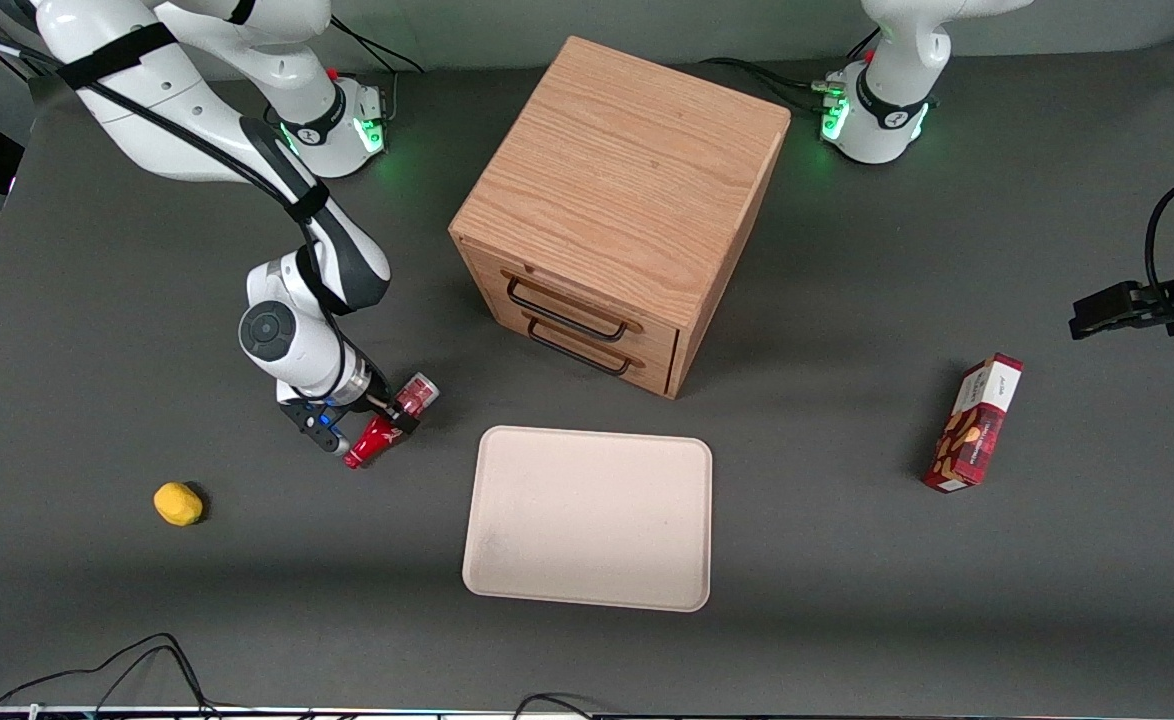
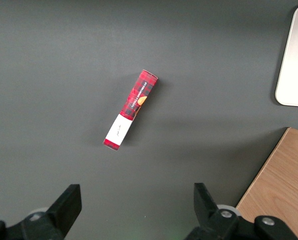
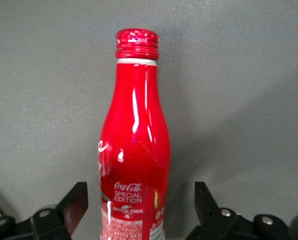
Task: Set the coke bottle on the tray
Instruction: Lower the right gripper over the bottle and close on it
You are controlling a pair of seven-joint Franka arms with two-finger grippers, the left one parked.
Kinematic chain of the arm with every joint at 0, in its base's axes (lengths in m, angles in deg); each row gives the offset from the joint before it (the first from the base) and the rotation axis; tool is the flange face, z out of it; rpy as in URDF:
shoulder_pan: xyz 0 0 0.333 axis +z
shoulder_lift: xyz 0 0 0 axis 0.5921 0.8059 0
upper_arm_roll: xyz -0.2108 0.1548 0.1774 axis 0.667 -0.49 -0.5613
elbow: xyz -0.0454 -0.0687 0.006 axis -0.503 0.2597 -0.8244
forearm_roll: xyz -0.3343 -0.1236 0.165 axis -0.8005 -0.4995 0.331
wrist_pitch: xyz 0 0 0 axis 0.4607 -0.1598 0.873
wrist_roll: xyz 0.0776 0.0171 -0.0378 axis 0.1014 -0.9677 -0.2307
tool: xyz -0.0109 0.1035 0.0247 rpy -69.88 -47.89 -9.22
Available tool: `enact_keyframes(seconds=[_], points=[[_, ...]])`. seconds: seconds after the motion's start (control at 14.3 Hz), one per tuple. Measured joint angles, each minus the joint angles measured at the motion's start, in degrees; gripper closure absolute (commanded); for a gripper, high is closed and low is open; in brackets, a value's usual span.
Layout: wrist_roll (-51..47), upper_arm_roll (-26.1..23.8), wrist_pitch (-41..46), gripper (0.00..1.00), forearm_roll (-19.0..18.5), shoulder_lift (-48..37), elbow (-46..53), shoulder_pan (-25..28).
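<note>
The coke bottle (image 1: 388, 423) is a slim red bottle lying on its side on the dark table. Its cap points toward the front camera and its silvery base points away from it. My right gripper (image 1: 394, 414) is low over the bottle and open, with one finger on each side of the bottle's lower body. The right wrist view shows the bottle (image 3: 134, 160) between the open fingers (image 3: 77, 202), with a gap on both sides. The cream-beige tray (image 1: 587, 515) lies flat beside the bottle, toward the parked arm's end. Its corner also shows in the left wrist view (image 2: 294, 60).
A wooden drawer cabinet (image 1: 617, 200) stands farther from the front camera than the tray. A yellow lemon-like object (image 1: 178, 503) lies near the working arm's end of the table. A red snack box (image 1: 974, 422) lies toward the parked arm's end.
</note>
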Motion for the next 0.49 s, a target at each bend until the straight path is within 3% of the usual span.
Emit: enact_keyframes(seconds=[0.14, 0.28, 0.35, 0.49], points=[[0.0, 0.0, 0.0, 0.63, -0.8, 0.1, 0.0, -0.1], [0.0, 0.0, -0.1, 0.95, -2.0, 0.1, 0.0, -0.3], [0.0, 0.0, -0.1, 1.0, -2.1, 0.1, 0.0, -0.4], [0.0, 0.0, -0.1, 1.0, -2.3, 0.0, 0.4, -0.4]])
